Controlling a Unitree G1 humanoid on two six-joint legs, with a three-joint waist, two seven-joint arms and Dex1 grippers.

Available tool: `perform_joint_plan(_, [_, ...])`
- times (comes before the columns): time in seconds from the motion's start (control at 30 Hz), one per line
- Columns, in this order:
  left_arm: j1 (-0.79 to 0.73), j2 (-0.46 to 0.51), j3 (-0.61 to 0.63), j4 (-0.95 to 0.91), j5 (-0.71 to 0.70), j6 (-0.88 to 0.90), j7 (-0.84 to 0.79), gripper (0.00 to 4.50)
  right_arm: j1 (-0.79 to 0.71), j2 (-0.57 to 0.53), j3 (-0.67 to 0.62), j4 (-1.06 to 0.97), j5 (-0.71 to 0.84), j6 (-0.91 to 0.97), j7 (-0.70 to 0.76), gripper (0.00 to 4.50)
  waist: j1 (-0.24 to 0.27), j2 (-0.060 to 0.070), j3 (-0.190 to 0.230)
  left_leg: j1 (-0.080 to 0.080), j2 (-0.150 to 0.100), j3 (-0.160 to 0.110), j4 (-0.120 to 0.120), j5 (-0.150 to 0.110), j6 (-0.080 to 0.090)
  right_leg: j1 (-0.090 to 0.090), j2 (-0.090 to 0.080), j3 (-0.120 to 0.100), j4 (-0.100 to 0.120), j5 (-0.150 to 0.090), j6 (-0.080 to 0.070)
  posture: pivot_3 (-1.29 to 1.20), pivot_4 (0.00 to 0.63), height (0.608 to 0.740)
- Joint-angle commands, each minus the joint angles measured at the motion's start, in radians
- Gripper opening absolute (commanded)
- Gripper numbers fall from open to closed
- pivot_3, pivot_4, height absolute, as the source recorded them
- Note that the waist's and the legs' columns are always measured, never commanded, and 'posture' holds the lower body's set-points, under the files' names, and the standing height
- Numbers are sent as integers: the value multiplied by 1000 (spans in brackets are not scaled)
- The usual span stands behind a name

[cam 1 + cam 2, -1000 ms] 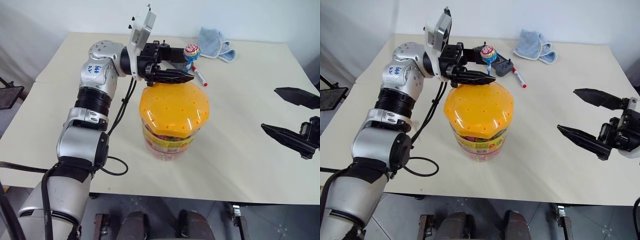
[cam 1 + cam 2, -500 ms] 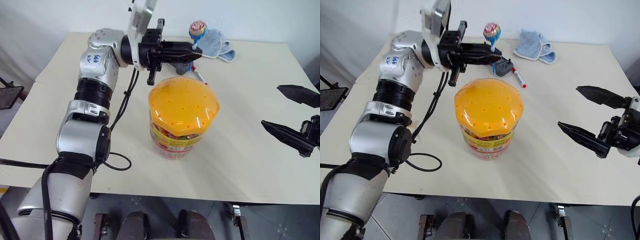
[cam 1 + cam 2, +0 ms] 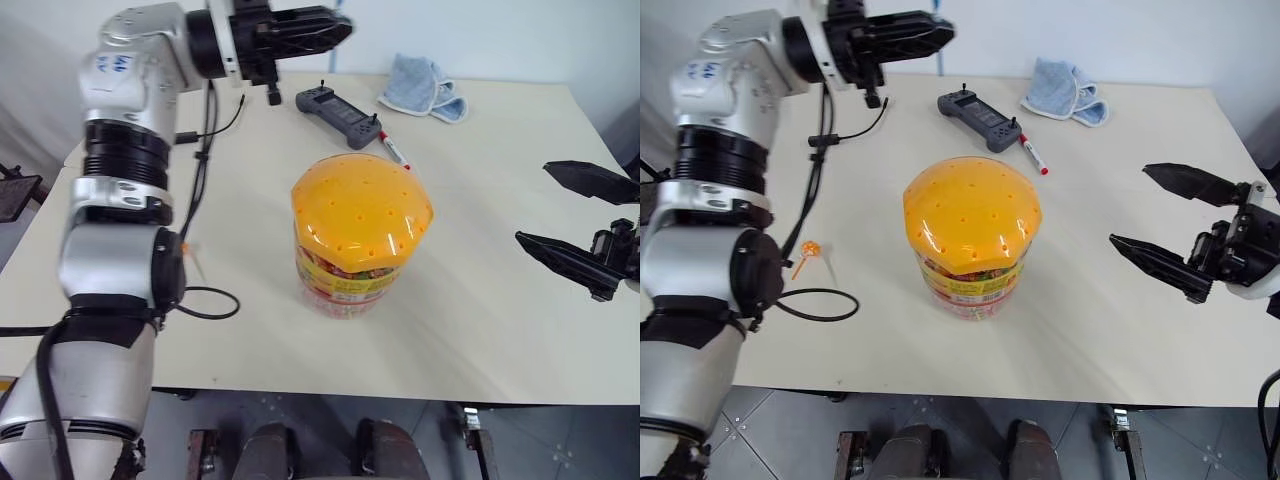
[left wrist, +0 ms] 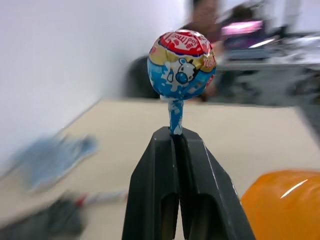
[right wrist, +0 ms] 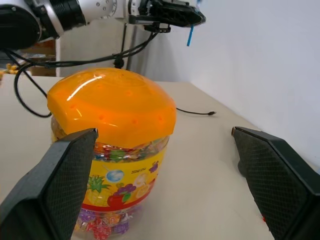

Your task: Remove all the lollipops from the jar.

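Beige table (image 3: 480,330) bearing a large clear plastic jar (image 3: 358,240) with domed, hole-dotted orange lid, standing mid-table. Right claw (image 3: 570,220) spread wide beside it. Left claw (image 4: 175,137) pinching the blue-wrapped round lollipop (image 4: 181,65) by its stick, high above the table's far side. Orange lollipop (image 3: 808,252) lying near the table's left edge.

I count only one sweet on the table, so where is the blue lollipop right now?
The blue lollipop is up in the air, its stick pinched in the shut left gripper, raised over the table's far left side, behind the jar.
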Motion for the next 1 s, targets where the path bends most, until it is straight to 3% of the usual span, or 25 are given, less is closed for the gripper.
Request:
perform_joint_plan(0.03, [43, 86, -31, -87, 70, 132, 92, 47, -37, -26, 6, 21, 5, -13, 34, 4500, 1, 0, 0, 0, 0, 0, 0, 0, 0, 0, 0, 0, 0, 0, 0, 0, 150, 740])
perform_joint_plan(0.37, [230, 308, -132, -80, 295, 537, 387, 47, -138, -17, 97, 112, -41, -24, 85, 4500, 3, 0, 0, 0, 0, 0, 0, 0, 0, 0, 0, 0, 1, 0, 0, 0, 150, 740])
perform_joint_plan(0.63, [233, 320, -89, 232, 362, 488, 663, 47, -199, -8, 145, 165, -66, -37, 116, 4500, 4, 0, 0, 0, 0, 0, 0, 0, 0, 0, 0, 0, 1, 0, 0, 0, 150, 740])
perform_joint_plan(0.87, [221, 323, -39, 362, 348, 483, 797, 47, -203, -5, 145, 165, -71, -37, 121, 4500, 2, -1, 0, 0, 0, 0, 0, 0, 0, 0, 0, 0, 1, 0, 0, 0, 150, 740])
perform_joint_plan(0.9, [214, 323, -29, 366, 343, 487, 806, 504, -204, -6, 144, 164, -71, -36, 120, 4500, 2, -1, 0, 0, 0, 0, 0, 0, 0, 0, 0, 0, 1, 0, 0, 0, 150, 740])
perform_joint_plan(1.0, [199, 326, -37, 354, 352, 511, 791, 1250, -200, -10, 138, 162, -72, -35, 123, 4500, 3, -2, -1, 0, 0, 0, 0, 0, 0, 0, 0, 0, 1, 0, 0, 0, 150, 740])
